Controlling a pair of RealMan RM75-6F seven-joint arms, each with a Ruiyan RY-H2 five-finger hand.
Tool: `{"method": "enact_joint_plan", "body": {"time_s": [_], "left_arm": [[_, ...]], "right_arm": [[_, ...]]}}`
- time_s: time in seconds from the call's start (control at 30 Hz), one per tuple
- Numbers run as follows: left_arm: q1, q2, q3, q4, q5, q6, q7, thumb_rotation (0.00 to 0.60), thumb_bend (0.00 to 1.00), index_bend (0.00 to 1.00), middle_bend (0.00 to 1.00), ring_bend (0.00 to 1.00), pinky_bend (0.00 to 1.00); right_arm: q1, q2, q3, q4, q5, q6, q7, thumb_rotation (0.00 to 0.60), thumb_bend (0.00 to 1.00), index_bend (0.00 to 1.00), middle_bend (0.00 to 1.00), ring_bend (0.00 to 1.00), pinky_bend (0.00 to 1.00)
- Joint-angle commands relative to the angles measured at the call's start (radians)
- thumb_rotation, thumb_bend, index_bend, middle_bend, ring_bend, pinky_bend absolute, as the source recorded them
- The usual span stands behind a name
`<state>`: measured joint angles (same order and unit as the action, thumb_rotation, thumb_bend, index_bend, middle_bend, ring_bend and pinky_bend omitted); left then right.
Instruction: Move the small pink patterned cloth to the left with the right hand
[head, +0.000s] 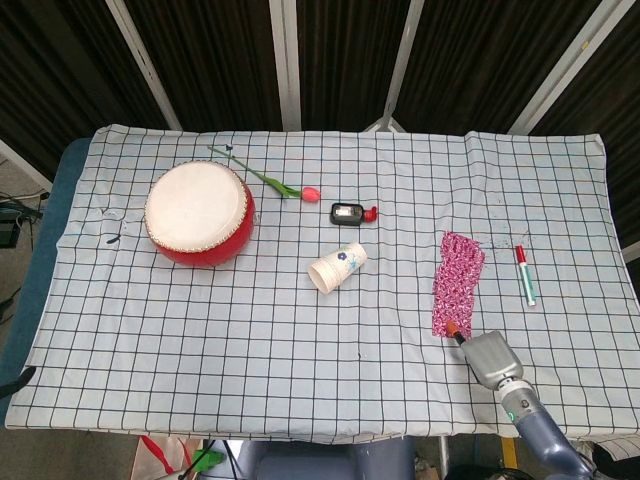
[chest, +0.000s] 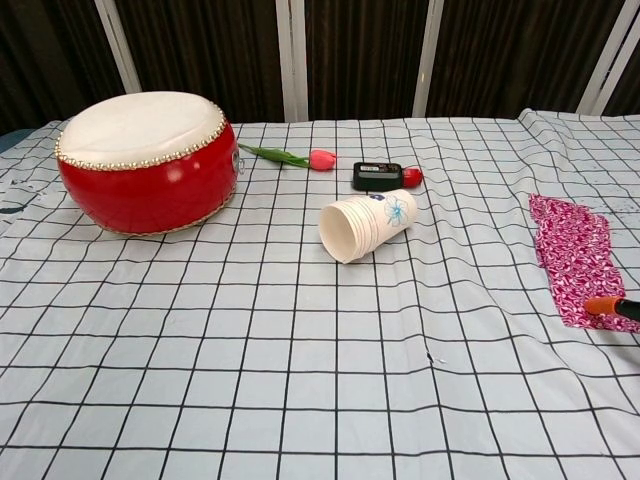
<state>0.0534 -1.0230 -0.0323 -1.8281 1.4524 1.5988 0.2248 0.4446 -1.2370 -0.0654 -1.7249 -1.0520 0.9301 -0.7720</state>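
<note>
The small pink patterned cloth (head: 456, 279) lies flat as a long strip on the right part of the checked tablecloth; the chest view shows the pink cloth (chest: 573, 258) at the right edge. My right hand (head: 488, 357) comes in from the near right edge, just behind the cloth's near end. An orange fingertip (head: 453, 328) of that hand touches the cloth's near corner, and the same fingertip (chest: 605, 305) pokes in at the chest view's right edge. The grey back of the hand hides its other fingers. My left hand appears in neither view.
A red drum (head: 199, 213) stands at the left. A tulip (head: 280, 185), a small black device (head: 347, 212) and a tipped stack of paper cups (head: 337, 267) lie around the middle. A marker pen (head: 525, 275) lies right of the cloth.
</note>
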Motion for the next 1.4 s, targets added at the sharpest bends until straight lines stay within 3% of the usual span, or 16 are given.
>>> {"method": "enact_joint_plan", "body": {"time_s": [0.03,0.37,0.57,0.87,1.17,1.4], "left_arm": [[0.0,-0.001,0.0,0.0,0.0,-0.001,0.002,0.6,0.25,0.15,0.03,0.0,0.02],[-0.001,-0.003,0.001,-0.002,0.002,-0.001,0.008,0.6,0.25,0.15,0.03,0.0,0.02],[-0.001,-0.004,0.001,-0.002,-0.001,0.0,0.011,0.6,0.25,0.15,0.03,0.0,0.02],[0.002,-0.003,0.001,-0.003,-0.002,0.004,0.011,0.6,0.25,0.15,0.03,0.0,0.02],[0.003,-0.003,-0.001,0.0,-0.002,0.007,0.011,0.6,0.25,0.15,0.03,0.0,0.02],[0.003,-0.006,-0.002,0.0,-0.003,0.009,0.018,0.6,0.25,0.15,0.03,0.0,0.02]], "right_arm": [[-0.011,0.013,-0.022,-0.014,-0.024,0.015,0.004,0.6,0.7,0.07,0.85,0.82,0.62],[-0.053,0.037,-0.11,-0.053,-0.15,0.062,-0.002,0.6,0.7,0.08,0.85,0.82,0.62],[-0.068,0.051,-0.129,-0.077,-0.202,0.09,0.009,0.6,0.7,0.08,0.85,0.82,0.62],[-0.059,0.043,-0.062,-0.082,-0.189,0.138,0.035,0.6,0.7,0.08,0.85,0.82,0.62],[0.018,0.023,0.041,-0.003,0.01,0.062,0.028,0.6,0.7,0.08,0.85,0.82,0.62],[0.056,0.008,0.053,0.034,0.089,0.019,0.017,0.6,0.7,0.08,0.85,0.82,0.62]]}}
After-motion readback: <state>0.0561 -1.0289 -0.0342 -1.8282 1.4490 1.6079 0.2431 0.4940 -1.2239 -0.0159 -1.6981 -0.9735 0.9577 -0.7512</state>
